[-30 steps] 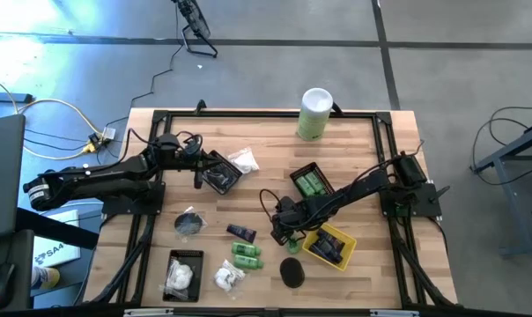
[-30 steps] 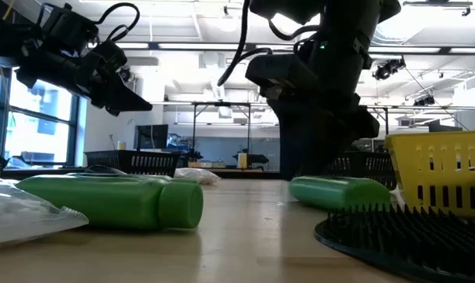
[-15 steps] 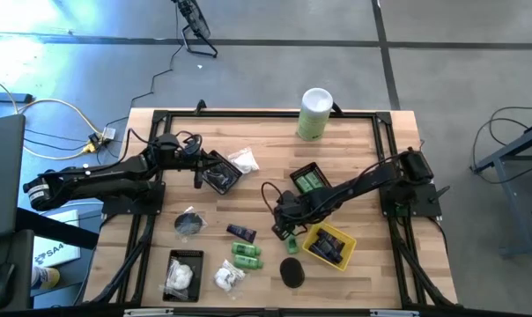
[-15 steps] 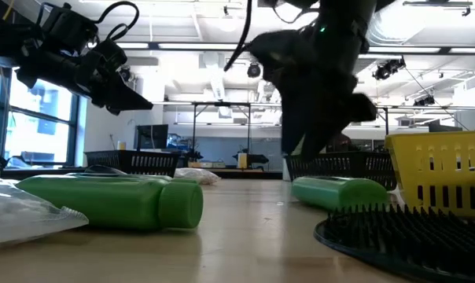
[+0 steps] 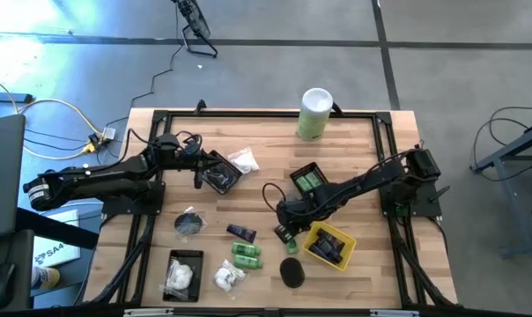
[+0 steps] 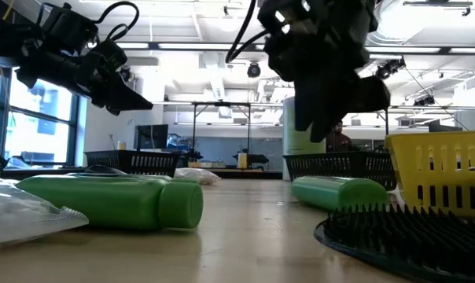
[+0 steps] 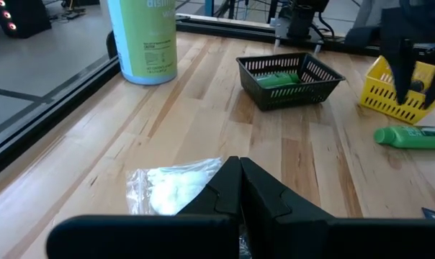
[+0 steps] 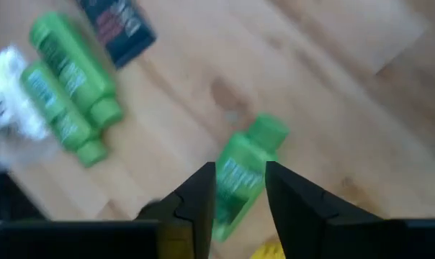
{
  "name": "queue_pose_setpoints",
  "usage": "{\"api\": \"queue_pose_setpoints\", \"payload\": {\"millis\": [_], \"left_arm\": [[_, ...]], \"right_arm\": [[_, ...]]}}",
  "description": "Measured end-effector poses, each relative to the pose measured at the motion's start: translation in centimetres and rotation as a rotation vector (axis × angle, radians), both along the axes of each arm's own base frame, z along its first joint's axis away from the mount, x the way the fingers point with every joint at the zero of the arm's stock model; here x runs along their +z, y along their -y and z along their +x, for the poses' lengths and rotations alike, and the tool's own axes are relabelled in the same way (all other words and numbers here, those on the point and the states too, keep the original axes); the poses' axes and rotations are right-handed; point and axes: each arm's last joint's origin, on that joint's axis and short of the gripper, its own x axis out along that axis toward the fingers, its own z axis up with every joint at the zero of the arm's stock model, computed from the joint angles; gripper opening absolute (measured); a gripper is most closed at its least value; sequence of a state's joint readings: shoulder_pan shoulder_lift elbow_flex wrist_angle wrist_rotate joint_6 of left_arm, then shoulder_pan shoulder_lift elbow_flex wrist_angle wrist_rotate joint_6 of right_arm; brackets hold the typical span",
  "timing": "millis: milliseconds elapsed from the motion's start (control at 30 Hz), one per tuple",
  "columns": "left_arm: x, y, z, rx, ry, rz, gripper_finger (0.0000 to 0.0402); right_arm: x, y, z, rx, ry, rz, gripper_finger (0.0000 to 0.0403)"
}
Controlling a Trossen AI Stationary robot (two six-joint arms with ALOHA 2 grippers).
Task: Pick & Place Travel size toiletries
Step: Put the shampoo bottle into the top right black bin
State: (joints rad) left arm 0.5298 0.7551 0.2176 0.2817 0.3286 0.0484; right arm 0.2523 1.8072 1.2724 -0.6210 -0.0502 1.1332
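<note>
A bright green bottle (image 8: 243,176) lies flat on the wood beside the yellow basket (image 5: 329,245); it also shows in the low view (image 6: 340,191). My right gripper (image 8: 239,173) hangs open above the bottle with a gap to it (image 6: 312,130), fingers slanting down on either side of it. More toiletries lie to the left: two green bottles (image 5: 246,255), a navy tube (image 5: 241,232), white packets (image 5: 229,277) and a black disc (image 5: 291,271). My left gripper (image 7: 239,169) is shut and waits above the table's left half, near a white packet (image 7: 174,191).
A black basket (image 5: 307,181) holding green bottles stands behind the right gripper. A second black basket (image 5: 183,273) with white packets sits at the near left. A tall white-and-green canister (image 5: 314,113) stands at the far edge. Bare wood lies between the baskets and the canister.
My right gripper has risen from table height beside the green bottle to well above it, tipping a little as it went. The bottle has stayed lying on the table by the yellow basket.
</note>
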Motion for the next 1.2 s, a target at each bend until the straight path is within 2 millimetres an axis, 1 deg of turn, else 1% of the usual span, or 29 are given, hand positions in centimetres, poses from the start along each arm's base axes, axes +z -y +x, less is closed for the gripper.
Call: {"api": "queue_pose_setpoints", "payload": {"millis": [233, 400, 600, 767, 867, 1000, 1200], "left_arm": [[0.0, 0.0, 0.0, 0.0, 0.0, 0.0, 0.0], [0.0, 0.0, 0.0, 0.0, 0.0, 0.001, 0.0], [0.0, 0.0, 0.0, -0.001, 0.0, 0.002, 0.0], [0.0, 0.0, 0.0, -0.001, -0.001, 0.003, 0.0], [0.0, 0.0, 0.0, 0.0, -0.001, 0.003, 0.0], [0.0, 0.0, 0.0, -0.001, -0.001, 0.003, 0.0], [0.0, 0.0, 0.0, 0.0, -0.001, 0.003, 0.0]], "right_arm": [[0.0, 0.3, 0.1, -0.043, 0.024, -0.09, 0.0112], [-0.6, 0.2, 0.2, -0.051, 0.017, -0.126, 0.0112], [-1.0, 0.1, 0.2, -0.102, -0.017, -0.057, 0.011], [-0.9, -0.6, 0.1, -0.084, -0.031, 0.018, 0.0084], [-0.3, -1.2, 0.2, -0.078, -0.014, -0.006, 0.0055], [1.3, -1.9, 0.8, -0.068, 0.038, -0.035, 0.0011], [2.8, -2.6, 1.0, -0.085, 0.067, -0.091, 0.0003]]}}
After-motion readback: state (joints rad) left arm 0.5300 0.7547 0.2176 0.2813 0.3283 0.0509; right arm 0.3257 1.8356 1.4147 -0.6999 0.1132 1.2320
